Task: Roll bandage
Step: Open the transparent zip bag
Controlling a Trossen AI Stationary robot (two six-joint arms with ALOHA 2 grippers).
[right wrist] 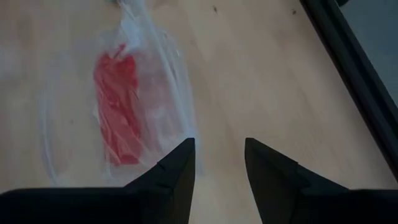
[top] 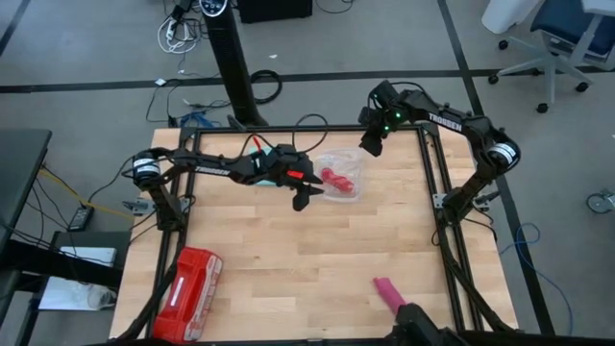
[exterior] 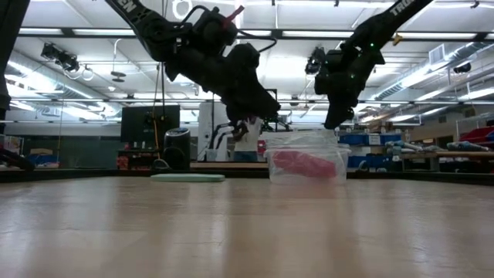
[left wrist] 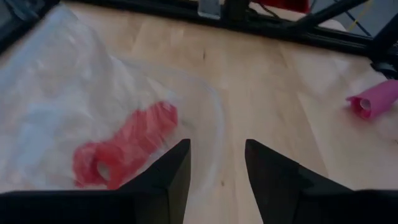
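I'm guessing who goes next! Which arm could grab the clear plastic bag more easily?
Probably the left: the open left gripper hangs right at the clear plastic bag's edge, while the open right gripper looks farther off, beyond its far corner.

Parted fingers [left wrist: 163,177] over bagged red lump [left wrist: 124,146]; bandage [left wrist: 375,99], seemingly rolled, beyond

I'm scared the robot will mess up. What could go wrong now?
Three things might.

The left pincer hangs open right beside the clear plastic bag, so it could pinch the thin plastic instead of the red thing inside.

The bag is light and loose on the table, so a nudge may just push it away.

The pink roll sits near the table's front edge, far from both arms; the right pincer would have to reach a long way.
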